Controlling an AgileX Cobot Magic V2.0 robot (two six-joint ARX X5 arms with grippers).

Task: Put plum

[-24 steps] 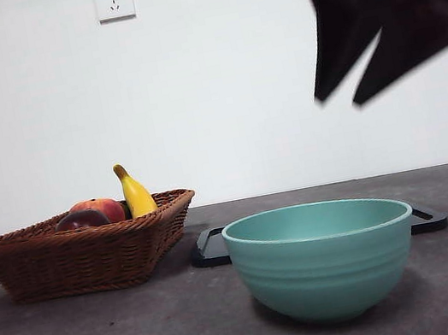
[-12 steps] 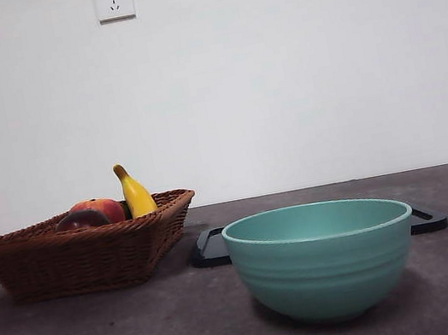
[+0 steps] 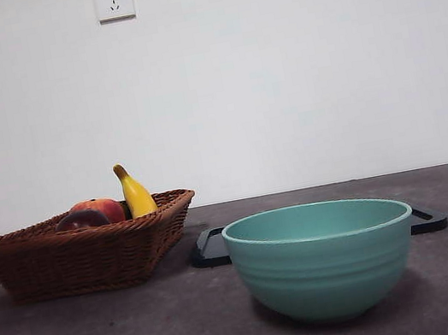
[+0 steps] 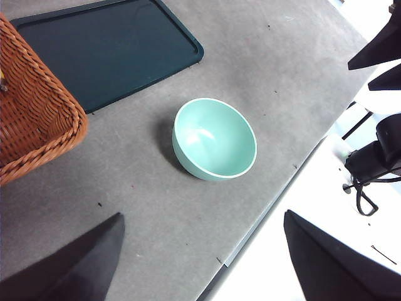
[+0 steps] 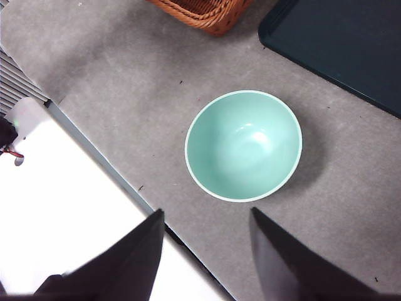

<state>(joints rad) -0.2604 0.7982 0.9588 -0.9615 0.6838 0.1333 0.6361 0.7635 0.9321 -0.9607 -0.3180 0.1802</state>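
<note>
Plum (image 3: 80, 220) sits in the wicker basket (image 3: 84, 257), well apart from both raised grippers, left (image 4: 200, 251) and right (image 5: 203, 248), jaws spread.

Both arms are parked up high, only black tips poking in at the front view's top corners. Left gripper (image 4: 203, 251) has its jaws spread wide; right gripper (image 5: 207, 251) hangs with jaws apart too, nothing held.
</note>
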